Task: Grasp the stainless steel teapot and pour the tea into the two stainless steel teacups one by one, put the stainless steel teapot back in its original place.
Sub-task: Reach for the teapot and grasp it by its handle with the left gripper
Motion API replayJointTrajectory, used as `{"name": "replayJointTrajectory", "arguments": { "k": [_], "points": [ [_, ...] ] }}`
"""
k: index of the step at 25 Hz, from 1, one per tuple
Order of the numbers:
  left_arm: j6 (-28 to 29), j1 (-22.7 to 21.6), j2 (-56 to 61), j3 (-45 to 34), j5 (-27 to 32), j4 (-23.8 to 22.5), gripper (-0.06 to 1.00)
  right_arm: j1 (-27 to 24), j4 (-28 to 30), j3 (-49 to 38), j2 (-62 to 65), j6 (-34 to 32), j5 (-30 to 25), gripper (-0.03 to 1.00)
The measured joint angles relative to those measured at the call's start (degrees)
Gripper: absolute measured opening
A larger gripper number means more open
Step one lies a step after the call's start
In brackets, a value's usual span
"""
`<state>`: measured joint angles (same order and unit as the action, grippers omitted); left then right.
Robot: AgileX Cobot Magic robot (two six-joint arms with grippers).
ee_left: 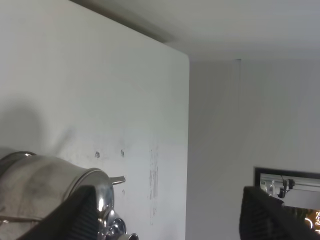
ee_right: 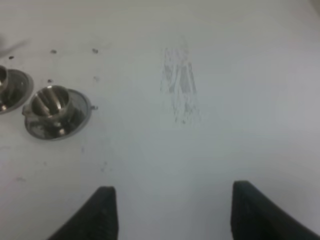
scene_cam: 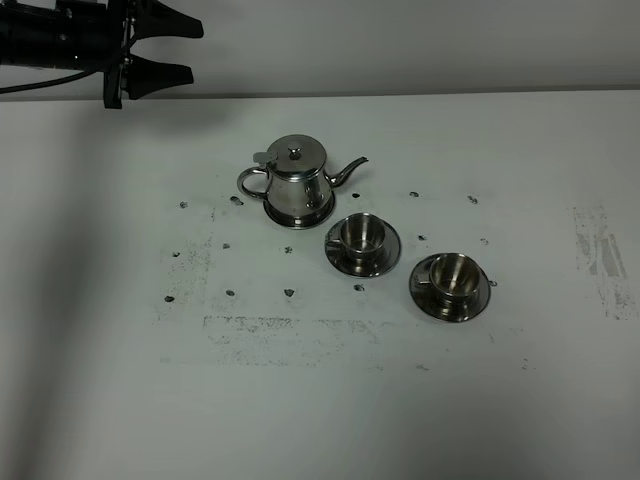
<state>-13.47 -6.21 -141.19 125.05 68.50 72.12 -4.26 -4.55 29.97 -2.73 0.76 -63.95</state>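
Your left gripper (scene_cam: 196,52) hangs at the upper left of the overhead frame, jaws spread wide and empty, well apart from the stainless steel teapot (scene_cam: 296,180). The pot stands on its tray (scene_cam: 300,223) just above centre, with the loop handle (scene_cam: 252,181) pointing left. Bring the fingers down level with that handle and close across it, not the lid. Your right gripper (ee_right: 173,190) is also parted and empty; hold it clear of the upper teacup (scene_cam: 362,238) and lower teacup (scene_cam: 452,282) right of centre.
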Motion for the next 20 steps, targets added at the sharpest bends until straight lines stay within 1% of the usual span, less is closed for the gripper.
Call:
{"name": "replayJointTrajectory", "arguments": {
  "k": [5,11,20],
  "points": [
    [0.0,0.0,0.0,0.0,0.0,0.0,0.59,0.2,0.0,0.0,0.9,0.7,0.0,0.48],
    [-0.5,0.0,0.0,0.0,0.0,0.0,0.59,2.3,-0.1,-0.1,3.1,0.8,0.0,0.48],
    [-1.2,0.0,0.0,0.1,0.0,0.0,0.59,2.3,-0.6,-0.1,3.1,0.8,0.1,0.48]
  ]
}}
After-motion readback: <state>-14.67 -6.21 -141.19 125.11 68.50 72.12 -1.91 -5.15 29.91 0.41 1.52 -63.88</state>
